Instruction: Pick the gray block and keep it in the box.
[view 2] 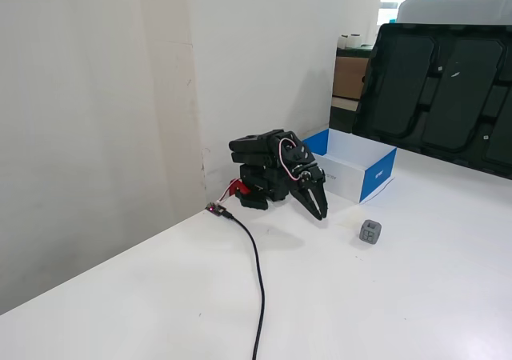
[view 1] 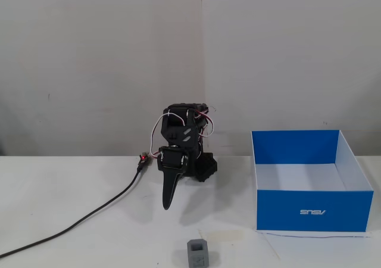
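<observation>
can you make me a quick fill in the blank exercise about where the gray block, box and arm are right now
1. The gray block rests on the ____, not in the box.
2. The outer walls of the box are ____, with a small white logo facing the camera in a fixed view.
3. The gripper is folded low near the arm's base and holds ____.
4. A ____ cable trails across the table from the arm's base.

Missing words: table; blue; nothing; black
</observation>
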